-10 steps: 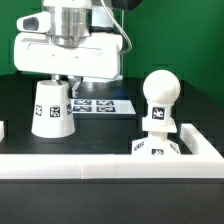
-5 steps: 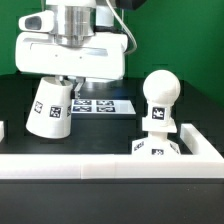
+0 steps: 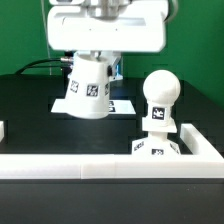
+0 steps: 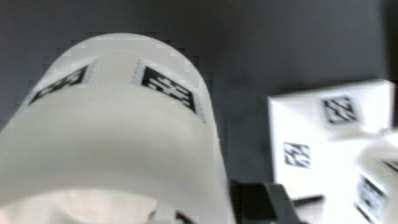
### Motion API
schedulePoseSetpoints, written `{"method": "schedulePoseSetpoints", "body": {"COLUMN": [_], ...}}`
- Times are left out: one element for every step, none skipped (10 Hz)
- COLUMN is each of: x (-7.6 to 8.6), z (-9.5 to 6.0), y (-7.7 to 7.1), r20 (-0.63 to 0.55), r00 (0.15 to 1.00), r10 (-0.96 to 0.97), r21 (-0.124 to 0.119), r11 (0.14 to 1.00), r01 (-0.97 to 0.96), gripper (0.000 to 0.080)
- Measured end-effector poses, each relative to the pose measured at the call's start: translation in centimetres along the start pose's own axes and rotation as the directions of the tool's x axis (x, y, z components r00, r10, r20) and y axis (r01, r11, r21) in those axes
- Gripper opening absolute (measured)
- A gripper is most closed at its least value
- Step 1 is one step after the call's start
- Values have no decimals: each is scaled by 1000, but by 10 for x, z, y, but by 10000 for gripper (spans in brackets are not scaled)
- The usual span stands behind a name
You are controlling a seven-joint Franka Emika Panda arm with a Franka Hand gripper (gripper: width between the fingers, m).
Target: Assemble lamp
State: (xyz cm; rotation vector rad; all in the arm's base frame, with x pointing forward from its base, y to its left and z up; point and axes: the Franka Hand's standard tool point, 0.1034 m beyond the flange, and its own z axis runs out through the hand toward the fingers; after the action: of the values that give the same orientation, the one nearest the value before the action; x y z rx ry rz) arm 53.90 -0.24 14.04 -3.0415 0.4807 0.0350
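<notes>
My gripper (image 3: 93, 58) is shut on the white cone-shaped shade (image 3: 88, 88) and holds it tilted, off the table, left of the bulb. The shade fills the left half of the wrist view (image 4: 125, 130), where one dark finger (image 4: 267, 203) shows beside it. The round-headed bulb (image 3: 159, 100) stands upright on the square base (image 3: 158, 148) at the exterior view's right. In the wrist view the tagged base (image 4: 329, 125) lies beyond the shade. My fingertips are mostly hidden by the shade's top.
The marker board (image 3: 122, 104) lies on the black table behind the shade. A white wall (image 3: 100, 166) runs along the front, with a side wall (image 3: 205, 145) at the right. A small white piece (image 3: 2, 128) sits at the left edge.
The gripper has lifted the shade off the table and carried it toward the exterior view's right, closer to the bulb. The shade is now tilted. The bulb and base have not moved.
</notes>
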Motion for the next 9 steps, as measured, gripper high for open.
{"method": "schedulePoseSetpoints", "body": {"x": [8,13,22,28,28,27,27,27,27], "z": [-12,-23,-38,-45,-41,-41,-41,-41,-46], "y": [-9,-15,-21,-22,-21,-21,-21,-21,-22], "r20": [-1,12,27,31,27,28,28,30,34], "r00": [1000,1000,999,999,999,999,999,1000,999], "r10": [1,15,21,21,20,20,20,9,5], "r21": [7,14,18,19,18,17,17,20,26], "r11": [1000,1000,1000,1000,1000,1000,1000,1000,1000], "r01": [-1,-15,-22,-22,-21,-21,-21,-9,-6], "gripper": [44,44,44,44,44,44,44,44,44]}}
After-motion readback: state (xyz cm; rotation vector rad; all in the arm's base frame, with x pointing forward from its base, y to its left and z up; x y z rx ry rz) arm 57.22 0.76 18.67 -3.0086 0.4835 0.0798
